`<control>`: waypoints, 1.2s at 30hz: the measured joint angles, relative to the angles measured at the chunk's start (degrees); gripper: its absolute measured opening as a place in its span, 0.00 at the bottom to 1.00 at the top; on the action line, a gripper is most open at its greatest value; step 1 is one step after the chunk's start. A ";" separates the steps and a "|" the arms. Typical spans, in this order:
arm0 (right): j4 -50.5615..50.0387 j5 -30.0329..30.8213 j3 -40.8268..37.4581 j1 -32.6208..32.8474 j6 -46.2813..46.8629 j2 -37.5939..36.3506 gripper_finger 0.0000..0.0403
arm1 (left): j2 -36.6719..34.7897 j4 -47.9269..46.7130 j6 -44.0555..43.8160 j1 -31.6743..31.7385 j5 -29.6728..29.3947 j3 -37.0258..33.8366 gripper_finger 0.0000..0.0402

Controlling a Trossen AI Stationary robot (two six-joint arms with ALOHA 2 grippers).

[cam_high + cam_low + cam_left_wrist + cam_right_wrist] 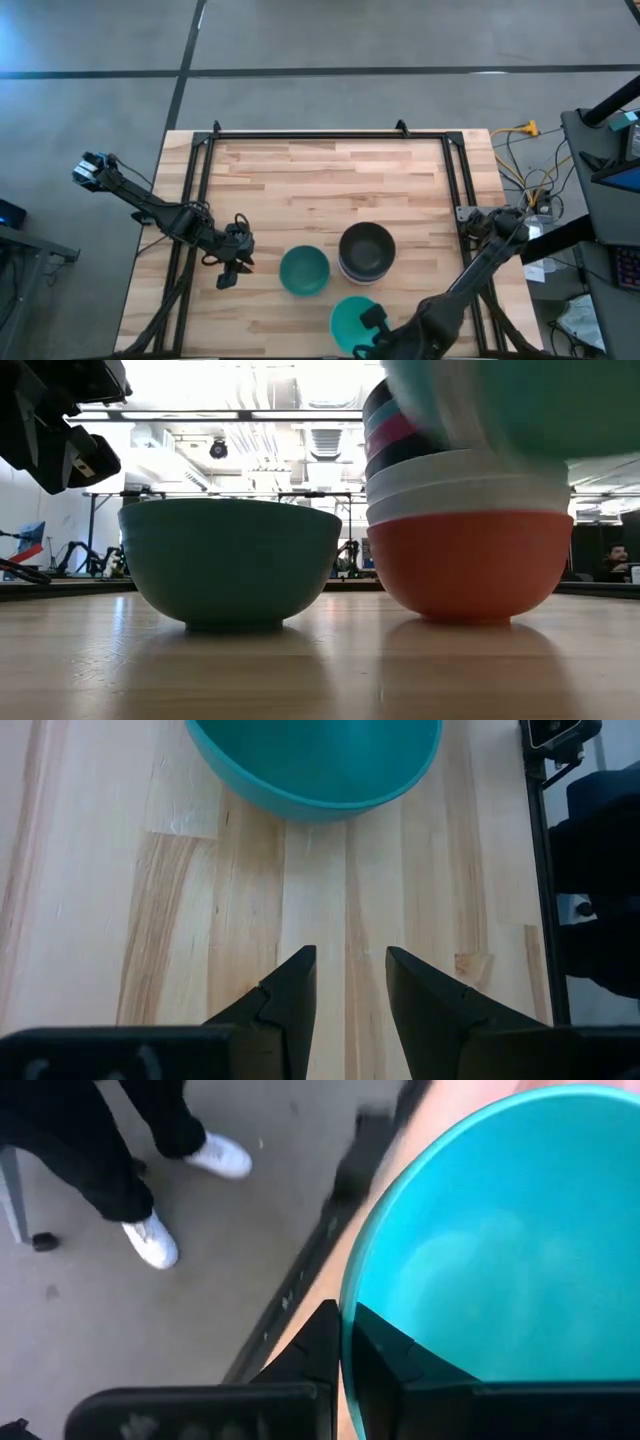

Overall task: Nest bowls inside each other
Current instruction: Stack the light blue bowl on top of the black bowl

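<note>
The right hand (345, 1342) is clenched on the rim of a turquoise bowl (352, 322), one finger inside the rim and one outside, as the right wrist view shows. In the high view this bowl is near the front edge of the wooden surface (330, 175), in front of the other bowls; in the low view it is lifted and appears blurred at the upper right, above the stack. The stack of nested bowls (470, 530) stands at the middle of the surface, with a red-pink bowl (470, 565) at the bottom, two white ones above it, and a black bowl (366, 247) on top. Just beside the stack on its left stands a single dark teal bowl (304, 270), upright and apart from it. The left hand (350, 985) is released, its fingers spread and holding nothing, near the dark teal bowl on the left side
</note>
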 joint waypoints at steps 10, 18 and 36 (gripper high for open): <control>-18.66 13.21 18.83 -2.86 -20.03 -1.80 0.03 | 0.00 2.14 -0.07 0.06 -2.19 0.00 0.27; -34.12 14.39 21.50 -13.78 -17.49 -2.84 0.03 | 0.02 7.96 -3.00 0.07 -6.19 0.11 0.27; -35.36 4.85 17.04 -17.67 7.49 -9.88 0.03 | 3.24 19.02 -9.05 0.04 -10.61 0.24 0.27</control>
